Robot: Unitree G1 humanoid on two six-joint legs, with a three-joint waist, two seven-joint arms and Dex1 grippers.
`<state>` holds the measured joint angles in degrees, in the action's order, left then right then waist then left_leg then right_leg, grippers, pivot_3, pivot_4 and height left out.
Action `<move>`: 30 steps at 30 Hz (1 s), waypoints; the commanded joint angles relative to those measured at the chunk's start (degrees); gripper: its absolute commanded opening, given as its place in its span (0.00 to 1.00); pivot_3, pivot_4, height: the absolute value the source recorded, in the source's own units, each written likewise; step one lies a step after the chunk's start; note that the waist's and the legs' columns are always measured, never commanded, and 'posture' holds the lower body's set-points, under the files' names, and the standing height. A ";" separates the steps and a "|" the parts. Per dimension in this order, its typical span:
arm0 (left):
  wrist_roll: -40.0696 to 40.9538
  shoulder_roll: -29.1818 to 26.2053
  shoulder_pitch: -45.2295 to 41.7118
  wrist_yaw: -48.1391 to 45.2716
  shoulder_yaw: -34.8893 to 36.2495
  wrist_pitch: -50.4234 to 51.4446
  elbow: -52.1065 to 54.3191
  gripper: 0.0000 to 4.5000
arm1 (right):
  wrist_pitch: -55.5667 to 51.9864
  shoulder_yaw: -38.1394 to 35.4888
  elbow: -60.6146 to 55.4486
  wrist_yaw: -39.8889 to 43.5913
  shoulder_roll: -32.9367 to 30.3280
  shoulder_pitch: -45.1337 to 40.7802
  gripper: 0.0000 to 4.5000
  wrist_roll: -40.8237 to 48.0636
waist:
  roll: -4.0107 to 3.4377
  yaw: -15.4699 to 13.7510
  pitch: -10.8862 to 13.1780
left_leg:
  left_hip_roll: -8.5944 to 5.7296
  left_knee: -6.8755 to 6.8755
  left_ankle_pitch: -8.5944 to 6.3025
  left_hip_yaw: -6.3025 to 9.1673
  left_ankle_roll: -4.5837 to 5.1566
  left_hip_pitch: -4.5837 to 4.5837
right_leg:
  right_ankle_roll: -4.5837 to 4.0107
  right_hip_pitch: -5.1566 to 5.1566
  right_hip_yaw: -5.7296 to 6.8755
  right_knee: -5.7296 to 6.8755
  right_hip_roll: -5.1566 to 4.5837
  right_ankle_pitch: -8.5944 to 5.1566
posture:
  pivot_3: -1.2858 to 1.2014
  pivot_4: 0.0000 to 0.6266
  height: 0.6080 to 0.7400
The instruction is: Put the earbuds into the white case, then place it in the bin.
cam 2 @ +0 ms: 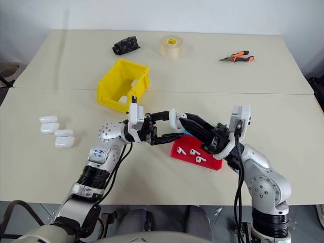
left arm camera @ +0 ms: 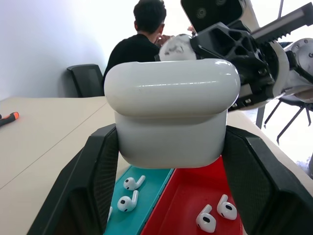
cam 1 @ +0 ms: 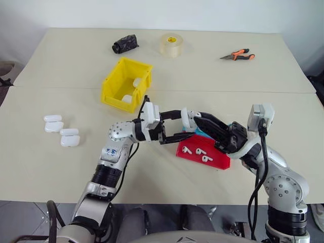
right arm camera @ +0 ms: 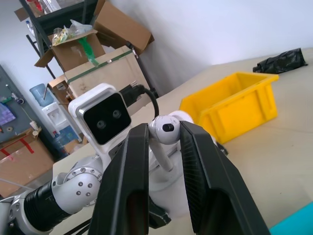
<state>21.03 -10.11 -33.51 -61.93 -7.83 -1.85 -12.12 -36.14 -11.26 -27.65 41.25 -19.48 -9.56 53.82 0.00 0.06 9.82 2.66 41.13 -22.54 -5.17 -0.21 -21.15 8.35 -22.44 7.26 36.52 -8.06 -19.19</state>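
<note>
You've got the white case (left arm camera: 171,117) clamped in the left gripper (cam 1: 174,126), held in the air over the near half of the table, just above the far edge of the red-and-blue tray (cam 1: 217,161). The right gripper (right arm camera: 164,142) is pinched on one earbud (right arm camera: 164,128), and its tip meets the case from the right, so the bud is already touching or just beside the case top. The bud's stem points down toward the case; the R arm does the insert while L only steadies.

The case is glossy white w/ rounded corners, and the lid looks open in the left wrist view. Loose earbuds (cam 1: 197,151) lie in the tray. The bin (cam 1: 126,83) sits beyond the grippers, toward the table's left-centre seam.
</note>
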 commanded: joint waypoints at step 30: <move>-8.07 -10.90 -0.34 2.40 -0.87 1.04 5.20 0.62 | 5.08 -1.93 3.61 9.02 -17.08 2.56 0.42 -5.44 | 0.00 -0.16 0.00 | 0.00 -0.02 0.00 -0.02 0.00 0.00 | 0.00 0.00 -0.02 -0.04 0.00 0.00 | 0.52 0.24 1.00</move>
<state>15.16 -20.00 -33.11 -59.68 -7.89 0.56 -8.50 -31.53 -12.60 -22.27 48.47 -35.25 -7.06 48.87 0.01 -0.10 9.82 2.66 41.11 -22.54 -5.19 -0.20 -21.14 8.35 -22.43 7.24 36.49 -8.06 -19.19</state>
